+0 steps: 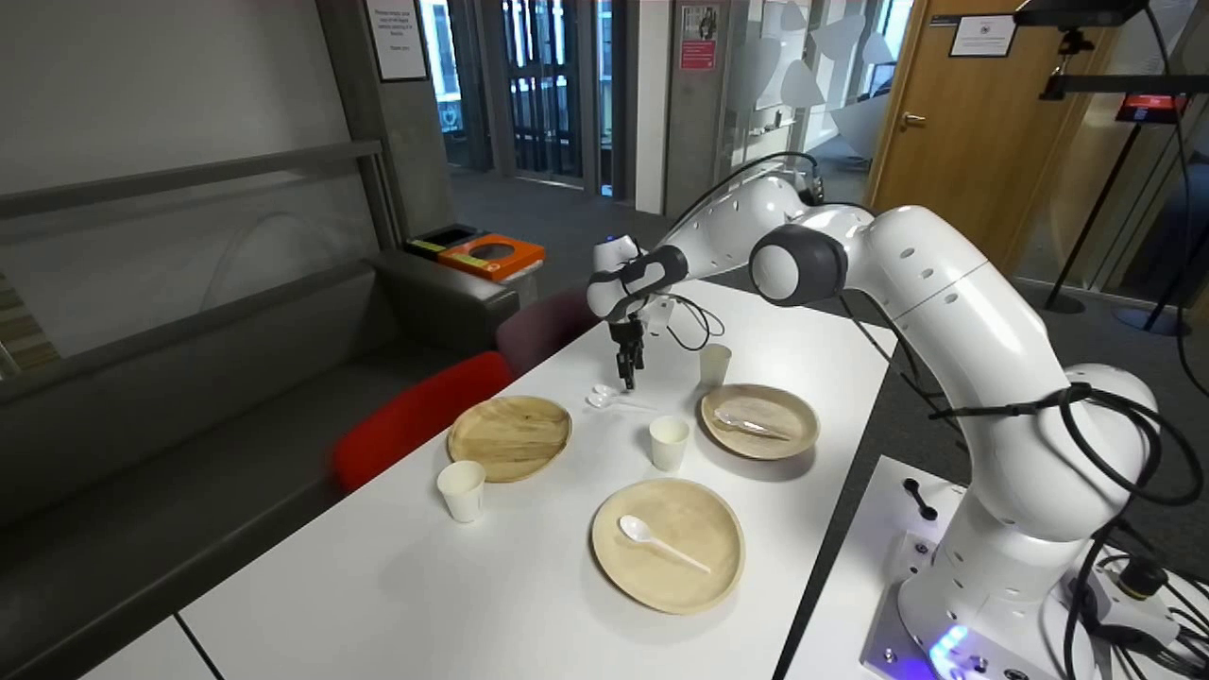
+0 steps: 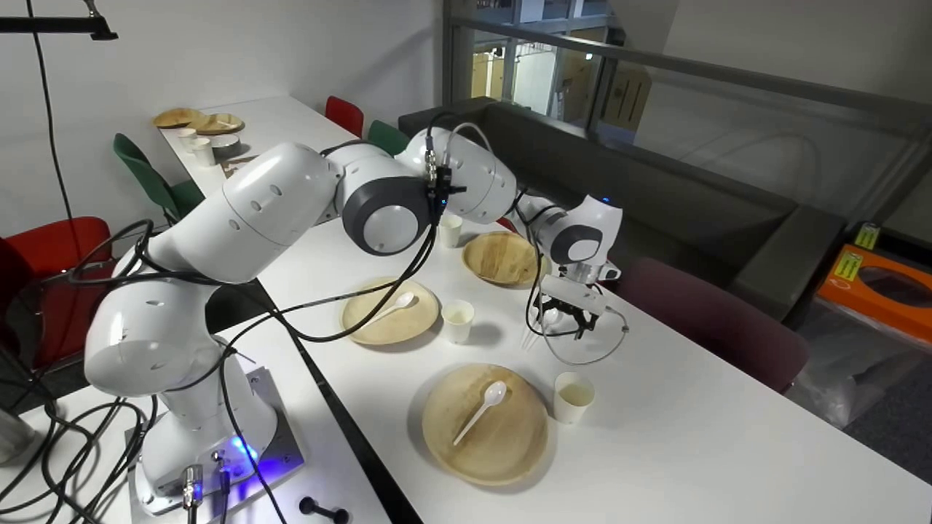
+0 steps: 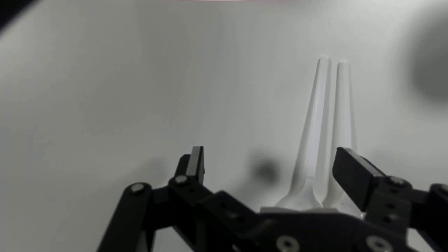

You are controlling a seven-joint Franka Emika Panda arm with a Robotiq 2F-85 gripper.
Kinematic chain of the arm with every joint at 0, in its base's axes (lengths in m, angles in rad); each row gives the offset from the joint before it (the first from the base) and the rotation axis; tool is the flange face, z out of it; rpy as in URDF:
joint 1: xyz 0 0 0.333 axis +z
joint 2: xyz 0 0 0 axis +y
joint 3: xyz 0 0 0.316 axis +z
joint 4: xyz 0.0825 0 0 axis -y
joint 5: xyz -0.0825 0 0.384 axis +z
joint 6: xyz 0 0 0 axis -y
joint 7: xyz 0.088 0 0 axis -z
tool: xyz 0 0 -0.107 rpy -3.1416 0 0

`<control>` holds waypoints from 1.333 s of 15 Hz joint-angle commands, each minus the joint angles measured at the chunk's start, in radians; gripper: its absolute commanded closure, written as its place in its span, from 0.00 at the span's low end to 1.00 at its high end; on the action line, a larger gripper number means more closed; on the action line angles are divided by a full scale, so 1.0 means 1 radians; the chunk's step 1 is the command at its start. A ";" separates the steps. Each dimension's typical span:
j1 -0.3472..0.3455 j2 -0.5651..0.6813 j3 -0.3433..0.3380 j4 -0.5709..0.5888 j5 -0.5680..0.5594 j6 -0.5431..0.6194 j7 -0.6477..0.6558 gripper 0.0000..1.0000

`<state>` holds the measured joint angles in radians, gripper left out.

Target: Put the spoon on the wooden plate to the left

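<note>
Two near-identical white spoons lie side by side on the white table; I cannot tell which is the task's. In the wrist view the left spoon (image 3: 316, 115) shows between the fingers, and the right finger overlaps the right spoon (image 3: 342, 112). Their bowls are partly hidden. The spoons (image 1: 602, 400) also show in an exterior view, beside the fingertips. My gripper (image 3: 269, 149) is open and empty, pointing down just above the table; it also shows in both exterior views (image 1: 629, 378) (image 2: 581, 320). The round wooden plate (image 1: 510, 436), grained and low-rimmed, bears no spoon (image 2: 502, 258).
A larger pale plate (image 1: 668, 586) and a rimmed wooden dish (image 1: 760, 449) each hold a white spoon. Paper cups stand near the dishes: a left cup (image 1: 462, 490), a middle cup (image 1: 669, 442) and a cup close to the arm (image 1: 715, 365). Cables (image 2: 582, 362) hang near the wrist.
</note>
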<state>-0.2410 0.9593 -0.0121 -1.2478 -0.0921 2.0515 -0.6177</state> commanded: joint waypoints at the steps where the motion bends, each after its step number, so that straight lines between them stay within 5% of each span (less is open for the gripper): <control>1: 0.002 -0.037 0.004 -0.084 0.012 0.086 0.071 0.00; 8: 0.018 -0.037 0.007 -0.128 0.005 0.133 0.158 0.00; 9: 0.020 -0.036 0.006 -0.129 0.006 0.134 0.169 0.25; 12: 0.023 -0.038 0.006 -0.135 0.005 0.137 0.188 0.40; 20: 0.031 -0.035 0.002 -0.120 0.000 0.131 0.208 1.00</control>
<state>-0.2181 0.9505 -0.0065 -1.3305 -0.0921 2.1555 -0.4360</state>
